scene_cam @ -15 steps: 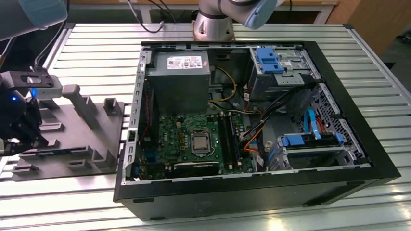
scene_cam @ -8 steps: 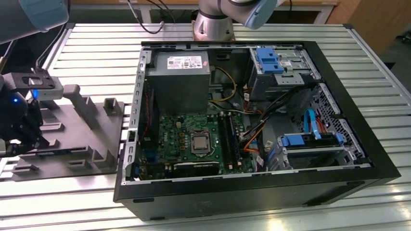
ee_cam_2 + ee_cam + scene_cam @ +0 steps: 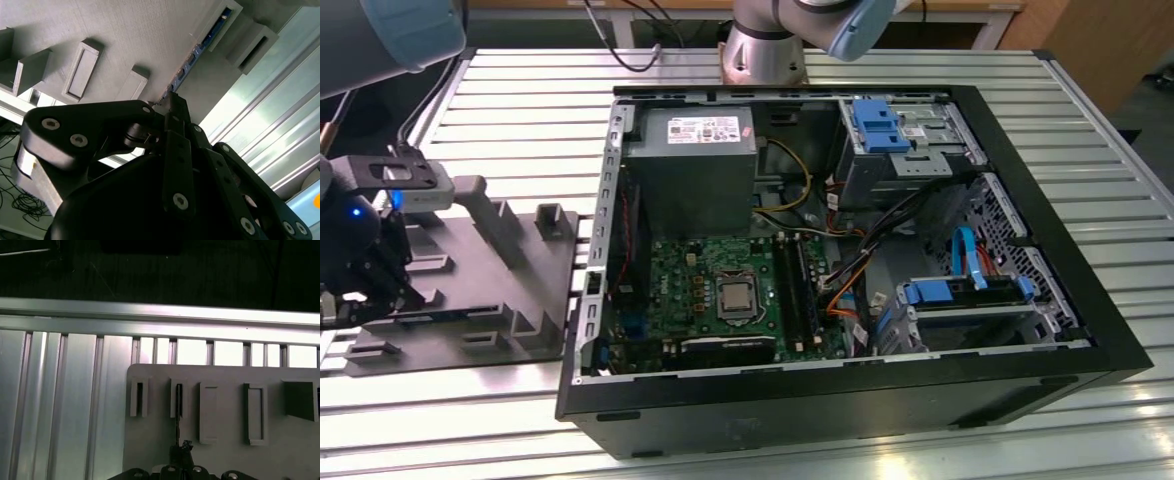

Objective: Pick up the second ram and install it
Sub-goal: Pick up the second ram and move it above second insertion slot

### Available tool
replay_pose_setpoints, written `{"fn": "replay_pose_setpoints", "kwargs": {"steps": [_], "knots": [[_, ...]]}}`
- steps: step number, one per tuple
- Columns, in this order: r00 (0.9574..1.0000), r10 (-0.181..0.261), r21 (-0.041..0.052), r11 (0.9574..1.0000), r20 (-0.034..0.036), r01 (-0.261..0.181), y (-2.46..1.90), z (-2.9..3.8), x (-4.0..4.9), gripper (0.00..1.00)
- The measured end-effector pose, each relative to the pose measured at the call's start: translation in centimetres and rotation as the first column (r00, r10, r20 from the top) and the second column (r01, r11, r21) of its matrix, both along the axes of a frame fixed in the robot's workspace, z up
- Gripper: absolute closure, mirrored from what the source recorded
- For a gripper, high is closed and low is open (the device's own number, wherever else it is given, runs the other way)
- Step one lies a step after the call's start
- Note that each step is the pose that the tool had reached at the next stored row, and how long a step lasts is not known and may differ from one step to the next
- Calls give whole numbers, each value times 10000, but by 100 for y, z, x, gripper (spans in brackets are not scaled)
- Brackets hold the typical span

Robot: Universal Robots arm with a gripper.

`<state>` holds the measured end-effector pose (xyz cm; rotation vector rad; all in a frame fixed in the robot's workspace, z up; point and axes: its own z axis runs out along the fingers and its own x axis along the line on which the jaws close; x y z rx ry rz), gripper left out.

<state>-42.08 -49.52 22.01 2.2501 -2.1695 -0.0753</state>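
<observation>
The second ram [image 3: 192, 55] stands on edge in a slot of the grey holder [image 3: 125, 30] by the bench edge on the exterior view's left. Its length runs straight away from the gripper [image 3: 169, 100], which is drawn narrow and seems to be pinching its near end.

One black open-sided steel computer case [image 3: 854, 400] is present. Inside the case: one grey rectangular power-supply box [image 3: 690, 170], one green motherboard [image 3: 700, 265] carrying one square silver processor [image 3: 738, 295], and two blue plastic drive latches [image 3: 878, 125] [image 3: 945, 292]. Beside the case, at the exterior view's left: one grey plastic fixture plate [image 3: 480, 270], on which the first wrist view shows five raised rectangular pockets [image 3: 209, 412]. One thin flat blue-green memory stick [image 3: 200, 47] sits in that plate. One black gripper [image 3: 170, 100]. Under the case: one ribbed aluminium table [image 3: 520, 110].
</observation>
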Motion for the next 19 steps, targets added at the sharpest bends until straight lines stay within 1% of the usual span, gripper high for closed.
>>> {"fn": "replay_pose_setpoints", "kwargs": {"steps": [8,10,12,13,19], "knots": [[10000,0,2,10000,2,0,0,-3,0,89],[10000,0,2,10000,2,0,0,-3,0,77],[10000,0,1,10000,2,0,0,-3,0,77],[10000,0,2,10000,2,0,0,-3,0,70],[10000,4,5,10000,2,-4,0,-40,-5,70]]}}
